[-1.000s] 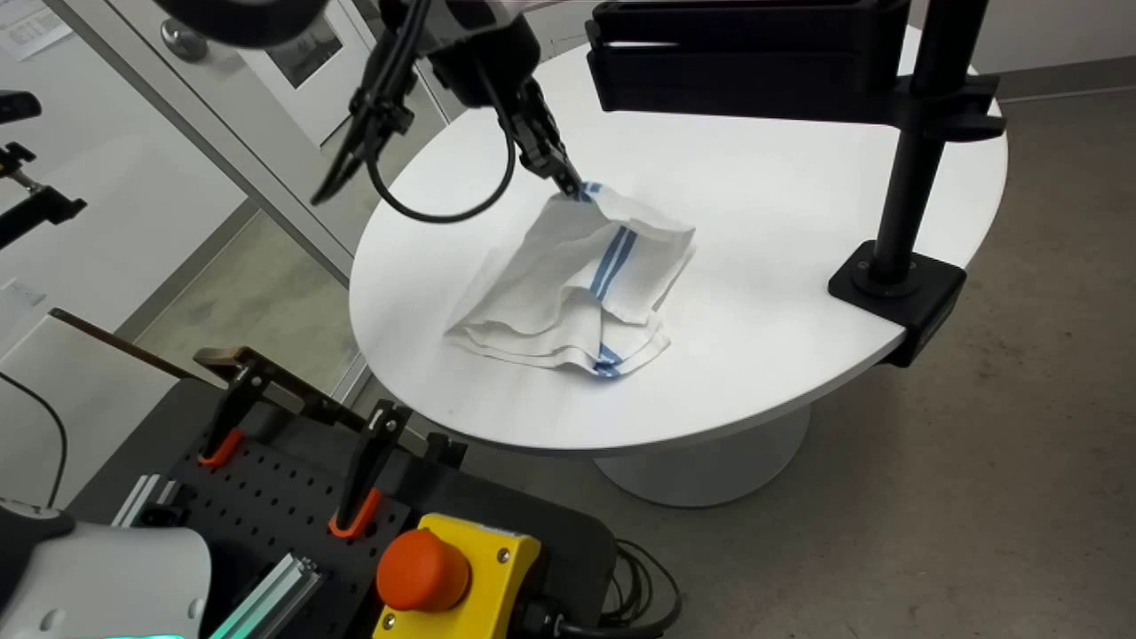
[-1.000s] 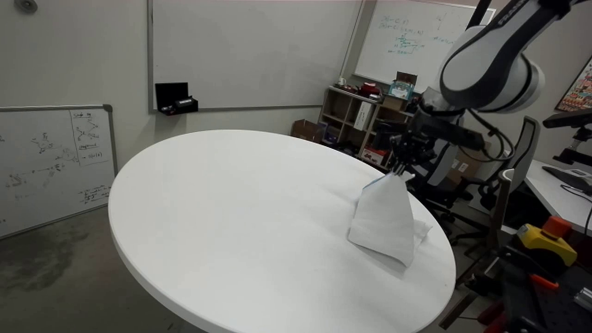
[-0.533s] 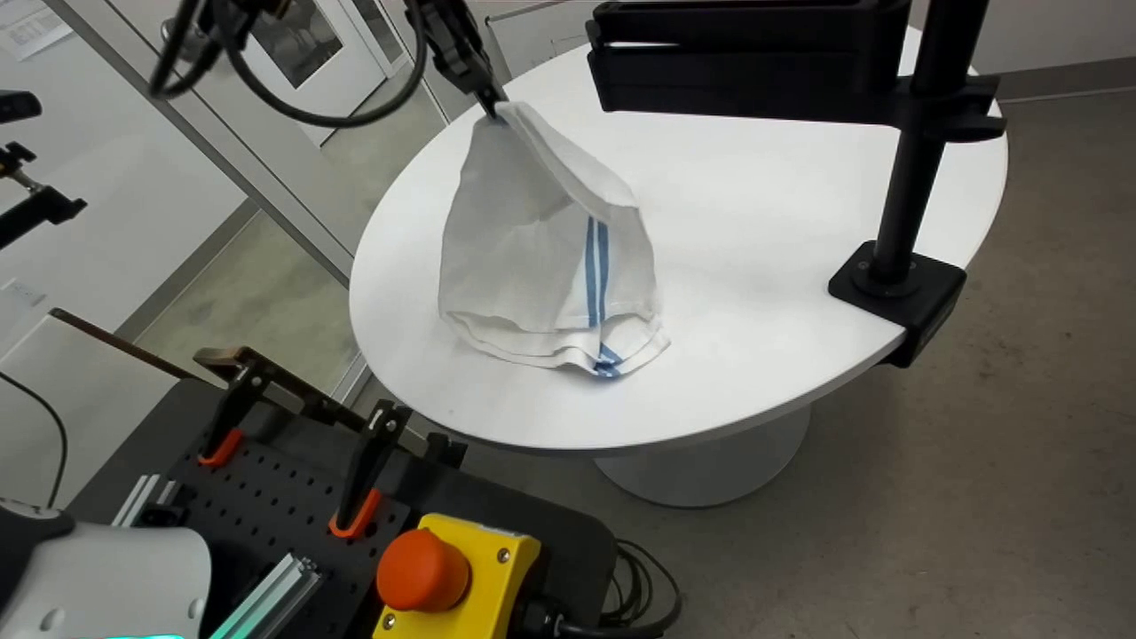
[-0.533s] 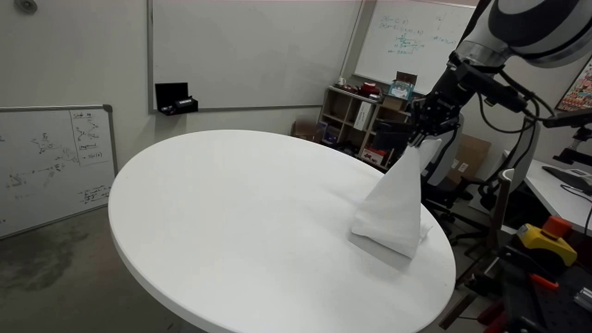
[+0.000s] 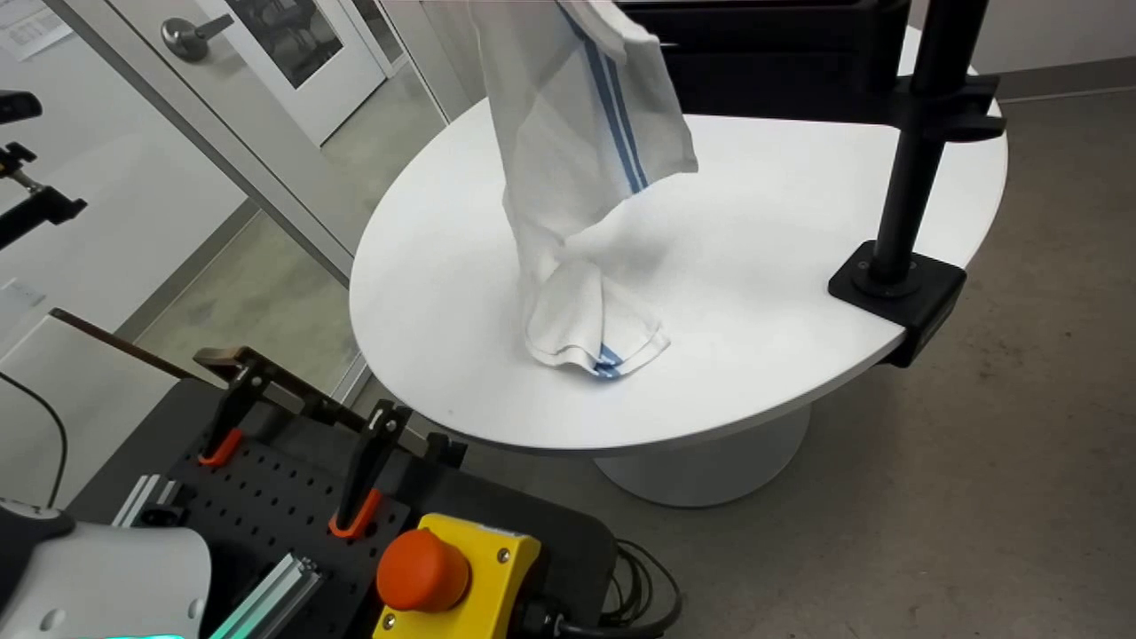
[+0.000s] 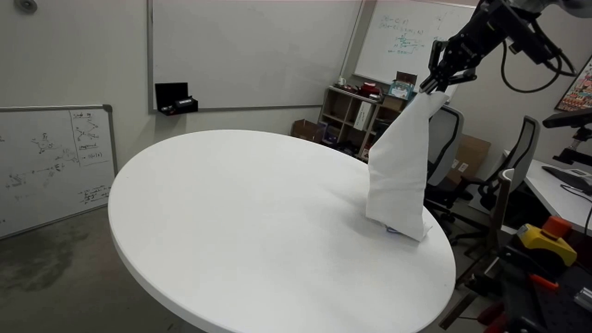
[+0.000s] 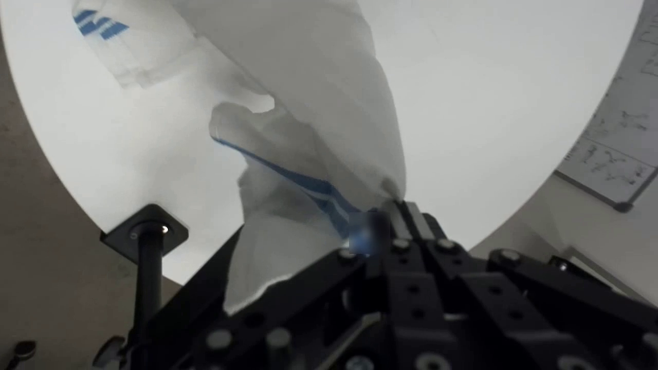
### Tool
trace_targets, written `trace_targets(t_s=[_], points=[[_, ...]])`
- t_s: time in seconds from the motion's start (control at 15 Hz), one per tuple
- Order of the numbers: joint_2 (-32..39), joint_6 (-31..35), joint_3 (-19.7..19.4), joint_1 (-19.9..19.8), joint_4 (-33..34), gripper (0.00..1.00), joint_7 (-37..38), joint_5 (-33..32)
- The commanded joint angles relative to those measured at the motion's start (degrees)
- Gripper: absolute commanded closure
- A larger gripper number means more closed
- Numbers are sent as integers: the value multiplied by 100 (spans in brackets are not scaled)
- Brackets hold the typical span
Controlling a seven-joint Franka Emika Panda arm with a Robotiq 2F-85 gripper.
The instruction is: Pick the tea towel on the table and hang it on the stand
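The white tea towel with blue stripes hangs from my gripper in an exterior view (image 6: 400, 171). Its lower end rests bunched on the round white table (image 6: 231, 208). The towel also shows in an exterior view (image 5: 568, 133) and in the wrist view (image 7: 329, 67). My gripper (image 6: 429, 88) is shut on the towel's top corner, high above the table. In the wrist view its fingertips (image 7: 404, 205) are together with cloth at the tips. A black stand (image 5: 916, 177) is clamped to the table edge; its post also shows in the wrist view (image 7: 149, 277).
The stand's thick horizontal arm (image 5: 781, 62) reaches over the table, partly behind the towel. A dark cart with a pegboard (image 5: 266, 497) and a yellow emergency stop box (image 5: 493, 568) is beside the table. Office chairs (image 6: 444, 138) and a shelf (image 6: 342, 111) stand beyond.
My gripper has risen well above the table and out of the top of an exterior view. The towel has been pulled up from partly lifted to hanging, with only its lower end on the table.
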Motion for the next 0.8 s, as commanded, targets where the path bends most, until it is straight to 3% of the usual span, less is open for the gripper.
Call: trace_targets(t_s=[0.0, 0.73], points=[[-519, -200, 94, -82, 212, 100, -302, 350], [-405, -12, -61, -134, 1660, 100, -182, 1006]])
